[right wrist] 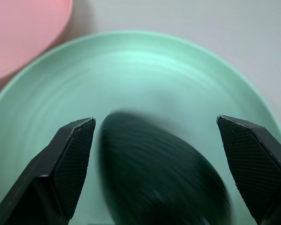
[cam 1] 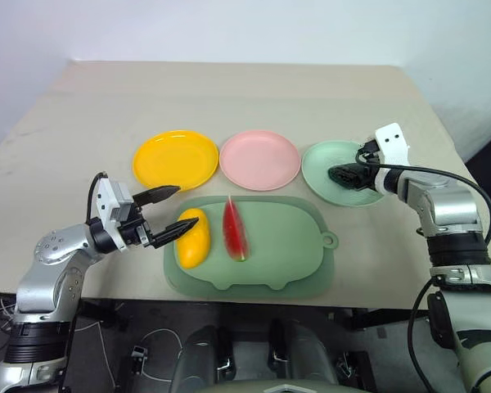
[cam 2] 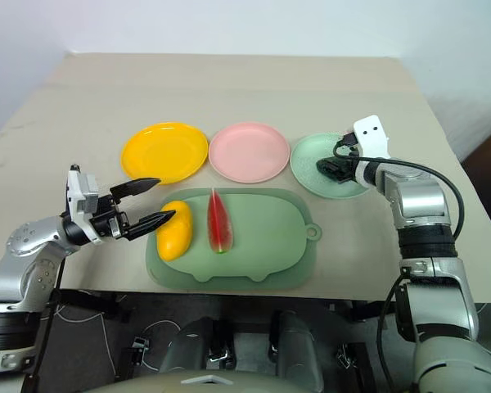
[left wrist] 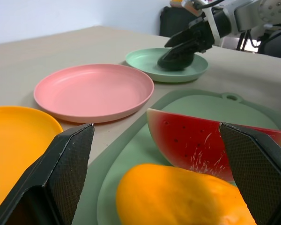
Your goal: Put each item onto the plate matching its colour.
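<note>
Hovering my right gripper (right wrist: 154, 164) spread wide around the avocado (right wrist: 164, 178) on the mint green plate (right wrist: 145, 70). Left gripper (cam 1: 168, 214) spread too, by the mango (cam 1: 192, 237). No readable labels.

A pale green rounded-rectangular tray (cam 1: 286, 246) with a small looped tab on one end lies near the front edge of a beige table (cam 1: 229, 98), which stands before a white wall (cam 1: 229, 24).

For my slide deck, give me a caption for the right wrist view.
Open right gripper over the avocado lying on the mint green plate.
</note>
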### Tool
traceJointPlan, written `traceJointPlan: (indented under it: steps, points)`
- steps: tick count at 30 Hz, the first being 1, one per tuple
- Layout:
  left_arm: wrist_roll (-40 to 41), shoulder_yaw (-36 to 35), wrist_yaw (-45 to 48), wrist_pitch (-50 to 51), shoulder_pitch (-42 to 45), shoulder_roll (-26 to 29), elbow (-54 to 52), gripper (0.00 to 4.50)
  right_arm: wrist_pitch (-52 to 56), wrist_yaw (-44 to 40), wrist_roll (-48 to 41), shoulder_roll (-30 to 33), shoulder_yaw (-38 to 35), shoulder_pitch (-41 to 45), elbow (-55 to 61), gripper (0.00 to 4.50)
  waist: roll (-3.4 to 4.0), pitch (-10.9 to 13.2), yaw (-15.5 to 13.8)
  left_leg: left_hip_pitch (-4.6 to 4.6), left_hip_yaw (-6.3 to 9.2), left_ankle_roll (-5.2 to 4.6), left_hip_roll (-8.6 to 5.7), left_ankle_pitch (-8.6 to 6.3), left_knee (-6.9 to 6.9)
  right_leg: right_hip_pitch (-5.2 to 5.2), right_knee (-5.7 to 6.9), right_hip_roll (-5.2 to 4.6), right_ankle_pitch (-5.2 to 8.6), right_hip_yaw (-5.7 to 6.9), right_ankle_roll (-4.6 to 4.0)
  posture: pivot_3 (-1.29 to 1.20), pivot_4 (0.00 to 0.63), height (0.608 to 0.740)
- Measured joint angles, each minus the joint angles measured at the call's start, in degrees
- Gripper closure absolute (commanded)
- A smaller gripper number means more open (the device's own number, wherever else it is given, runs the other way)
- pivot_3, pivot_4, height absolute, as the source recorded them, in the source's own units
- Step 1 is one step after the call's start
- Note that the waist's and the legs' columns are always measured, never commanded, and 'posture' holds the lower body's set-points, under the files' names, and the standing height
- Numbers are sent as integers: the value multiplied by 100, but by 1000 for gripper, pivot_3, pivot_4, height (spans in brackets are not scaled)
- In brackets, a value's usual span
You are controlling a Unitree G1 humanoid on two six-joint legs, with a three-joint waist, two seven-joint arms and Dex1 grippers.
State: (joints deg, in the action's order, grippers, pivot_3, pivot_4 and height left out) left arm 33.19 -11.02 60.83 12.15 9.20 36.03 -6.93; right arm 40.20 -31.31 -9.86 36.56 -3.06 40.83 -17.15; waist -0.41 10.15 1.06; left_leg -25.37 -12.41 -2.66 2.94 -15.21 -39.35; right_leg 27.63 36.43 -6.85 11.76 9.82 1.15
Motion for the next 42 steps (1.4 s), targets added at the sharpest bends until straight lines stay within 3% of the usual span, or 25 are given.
traceJointPlan:
  steps: [4, 7, 11, 14, 19, 27, 36, 42]
  points:
    - [0, 2, 1, 5, 21, 0, 2, 0, 984, 21, -313, 145, -286, 10, 1248, 36, 4, 1, 7, 0, 3, 0, 3, 0, 0, 3, 1, 1, 1, -2, -1, 0, 150, 696]
    - [0, 2, 7, 5, 91, 0, 7, 0, 2340, -12, -898, 48, -396, 154, 2321, 36, 6, 0, 33, 1, 4, 1, 8, 0, 0, 4, 3, 4, 0, -3, -2, 0, 150, 696]
    - [-6, 46, 25, 3, 235, -5, 103, 0, 4301, 104, -1653, -806, -500, 526, 3331, 36, 6, 0, 57, 0, 4, 4, 8, 2, 0, 8, 11, 3, 0, -3, -4, 0, 150, 696]
    - [-6, 70, 34, -1, 290, -17, 140, 0, 5087, 290, -2097, -1288, -521, 664, 3593, 36, 6, 0, 9, -5, 3, 3, 1, 1, 0, 8, 8, 0, -1, -2, -3, 0, 150, 696]
    - [-7, 72, 94, -18, 290, -19, 251, 0, 5190, 927, -3027, -1658, -489, 718, 3207, 36, 5, -1, 6, -4, 1, 3, -1, 1, 0, 4, 2, 1, -4, -2, -7, 0, 150, 696]
    - [-21, 84, 175, -39, 328, -21, 363, 0, 5192, 2399, -4552, -2112, 177, 855, 2235, 36, 5, -1, 31, -3, -3, 4, 1, 2, 5, 8, 9, 6, -4, -2, -5, 0, 150, 696]
    - [-26, 107, 221, -41, 332, -24, 364, 0, 5192, 3568, -5377, -2513, 785, 1148, 1417, 36, 5, -2, 105, -3, -5, 5, 1, 3, 5, 7, 12, 6, -5, -3, -4, 0, 150, 696]
    - [-26, 107, 206, -34, 332, -24, 358, 0, 5191, 3861, -5315, -2463, 1250, 1163, 1274, 36, 5, -2, 152, -1, -5, 5, 2, 3, 6, 9, 17, 8, -4, -3, -3, 0, 150, 696]
